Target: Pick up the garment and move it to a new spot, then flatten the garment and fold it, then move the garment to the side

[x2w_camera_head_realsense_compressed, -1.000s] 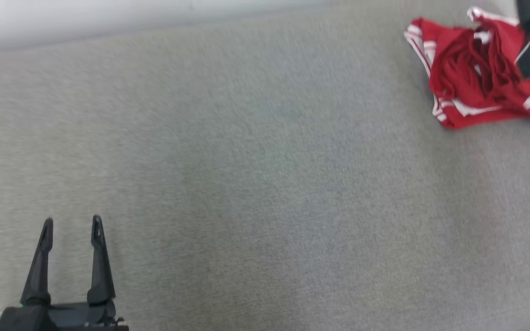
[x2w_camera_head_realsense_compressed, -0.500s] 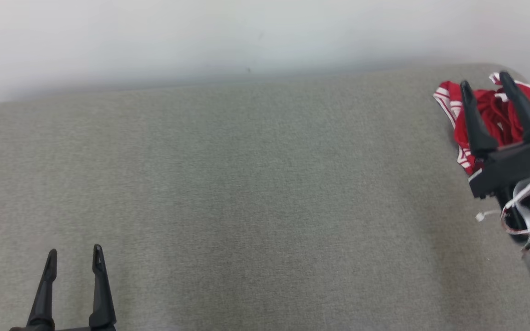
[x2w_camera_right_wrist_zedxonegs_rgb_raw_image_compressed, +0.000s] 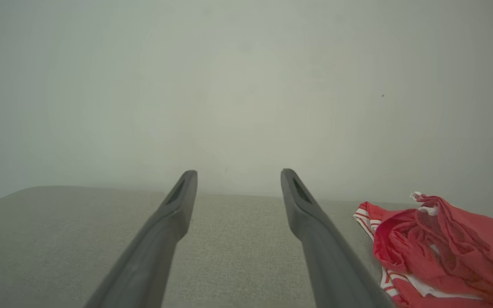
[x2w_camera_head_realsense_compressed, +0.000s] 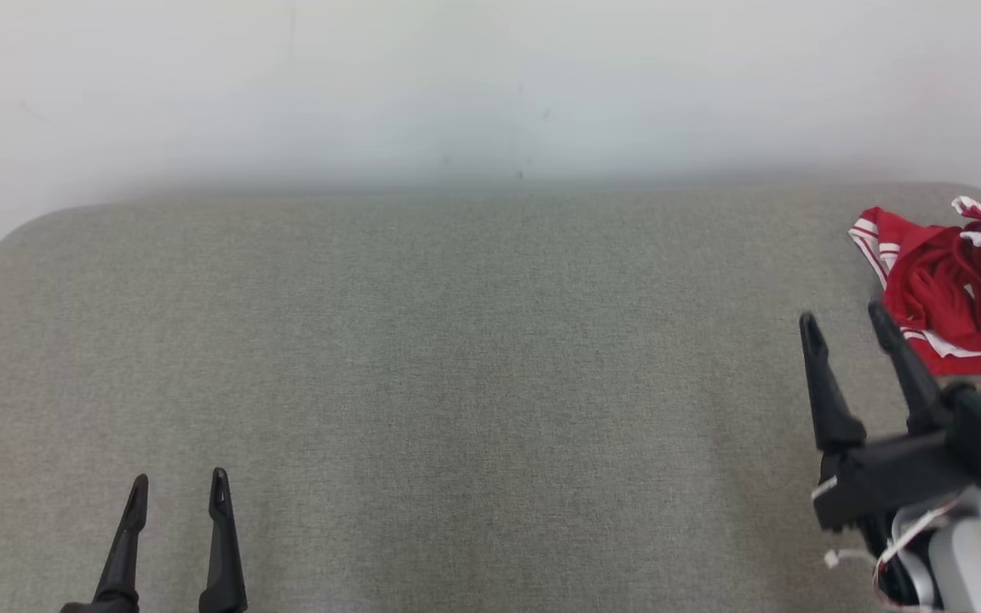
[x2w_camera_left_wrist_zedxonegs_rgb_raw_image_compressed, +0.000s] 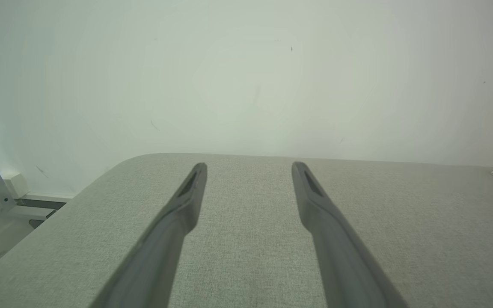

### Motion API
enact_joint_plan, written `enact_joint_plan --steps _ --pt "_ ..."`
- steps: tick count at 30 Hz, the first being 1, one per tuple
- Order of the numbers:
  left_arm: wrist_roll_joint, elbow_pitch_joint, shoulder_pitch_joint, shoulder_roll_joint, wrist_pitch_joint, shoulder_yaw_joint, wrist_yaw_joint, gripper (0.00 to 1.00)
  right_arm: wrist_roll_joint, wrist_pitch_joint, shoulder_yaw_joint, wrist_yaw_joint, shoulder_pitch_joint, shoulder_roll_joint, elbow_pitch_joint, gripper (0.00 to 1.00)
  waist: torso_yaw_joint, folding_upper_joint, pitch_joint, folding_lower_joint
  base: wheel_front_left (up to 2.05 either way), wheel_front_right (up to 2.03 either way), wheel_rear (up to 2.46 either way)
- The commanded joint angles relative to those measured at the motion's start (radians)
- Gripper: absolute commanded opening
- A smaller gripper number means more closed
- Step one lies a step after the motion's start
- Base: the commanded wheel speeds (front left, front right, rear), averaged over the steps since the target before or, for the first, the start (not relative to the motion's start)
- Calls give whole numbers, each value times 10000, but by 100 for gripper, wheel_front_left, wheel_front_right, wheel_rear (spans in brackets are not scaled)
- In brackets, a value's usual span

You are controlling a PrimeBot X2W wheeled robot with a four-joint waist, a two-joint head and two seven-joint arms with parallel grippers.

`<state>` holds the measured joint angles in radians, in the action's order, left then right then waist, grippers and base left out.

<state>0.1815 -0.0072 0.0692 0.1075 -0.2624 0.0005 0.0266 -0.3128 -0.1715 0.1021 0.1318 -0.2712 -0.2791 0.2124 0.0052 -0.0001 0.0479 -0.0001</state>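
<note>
Crumpled red garment (x2w_camera_head_realsense_compressed: 959,289) lies at the grey pad's (x2w_camera_head_realsense_compressed: 456,383) rounded far corner. Right gripper (x2w_camera_head_realsense_compressed: 841,312) is in the air, short of the garment, fingers spread. Left gripper (x2w_camera_head_realsense_compressed: 180,477), also spread, is well apart from the garment, open pad between.

Nothing legible to report: no text, label, brand, number or sign in any view (just plain white stripes along the edge of the red garment (x2w_camera_head_realsense_compressed: 950,289), not lettering).
</note>
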Motion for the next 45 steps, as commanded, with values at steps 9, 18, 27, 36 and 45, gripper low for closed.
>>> enact_joint_plan --steps 9,18,27,36,45 --pt "-74 269 49 -12 -28 107 147 100 645 250 -666 -25 2434 870 -1688 100 178 1 -378 1 0 0 0" --pt "-164 375 206 -39 -28 136 161 100 878 91 -915 -25 3436 1185 -2029 100 124 1 -566 1 0 0 0" --pt "-88 565 296 -123 -29 146 201 100 1087 -175 -1035 -25 3806 1644 -1952 100 48 1 -703 1 0 0 0" --pt "-94 887 203 -88 15 154 265 0 1104 -179 -948 0 3763 1748 -1603 0 77 1 -767 1 0 0 0" --pt "1394 1262 -1 -167 482 302 347 0 -412 96 -999 -1 3617 1773 -1292 0 69 1 -749 1 0 0 0"
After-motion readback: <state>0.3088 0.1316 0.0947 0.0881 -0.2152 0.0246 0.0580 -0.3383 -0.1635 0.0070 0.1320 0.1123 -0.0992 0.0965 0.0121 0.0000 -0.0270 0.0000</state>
